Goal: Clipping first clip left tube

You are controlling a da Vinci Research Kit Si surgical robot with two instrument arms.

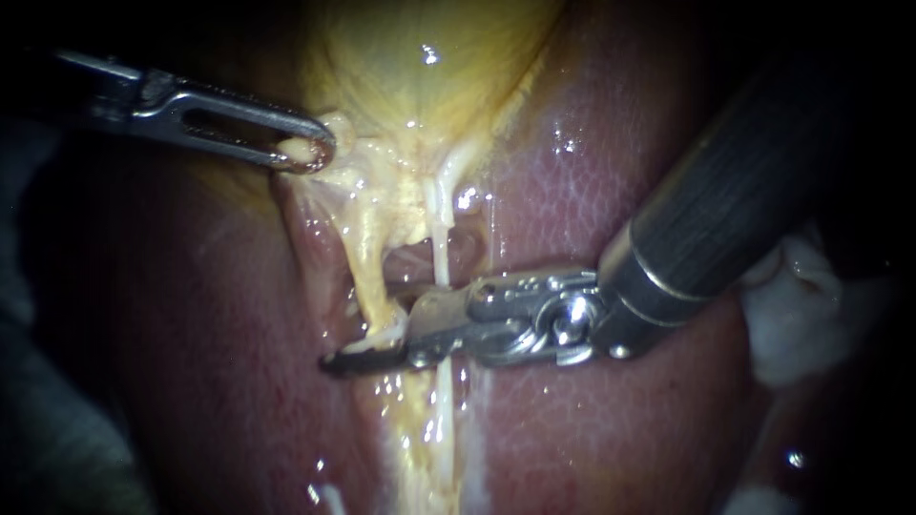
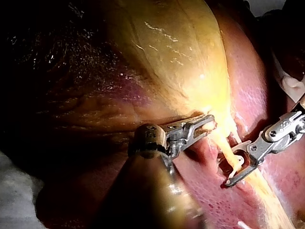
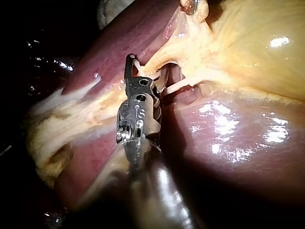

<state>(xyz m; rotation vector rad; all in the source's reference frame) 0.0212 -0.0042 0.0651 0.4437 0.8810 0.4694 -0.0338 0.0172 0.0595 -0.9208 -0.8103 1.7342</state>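
left instrument (image 1: pixel 310 153): slim silver one with long slotted jaws. They're clamped tight on a nub of yellow fatty tissue (image 1: pixel 336 133), with a bit of it bulging through the slot at the tip.

yellow fatty tissue: sits right at the narrow end of the pale yellow glossy gallbladder (image 1: pixel 420 86). The gallbladder swells away just past those jaws.

right instrument (image 1: pixel 374 339): thick dark shaft with a shiny metal wrist. Its jaws are parted, one bright and one darker, and they aren't squeezed down on anything as far as I can see.

left tube (image 1: pixel 367 277): the fatter, yellowish stringy strand. It lies right in the gap between the right instrument's jaws. Its lower end rests against the darker jaw and the bright jaw is just beside it. From there it stretches up to the fatty tissue that the left instrument is holding.

right tube (image 1: pixel 441 243): thin white cord. It passes under the right instrument just behind the jaws, near the wrist, and it isn't between them.

liver (image 1: pixel 592 191): dark red, wet and shiny. It lies under both instruments and on either side of the tubes.

white wad (image 1: pixel 801 315): a soft lumpy thing beside the right instrument's shaft, well back from the jaws. Can't tell what it's made of.
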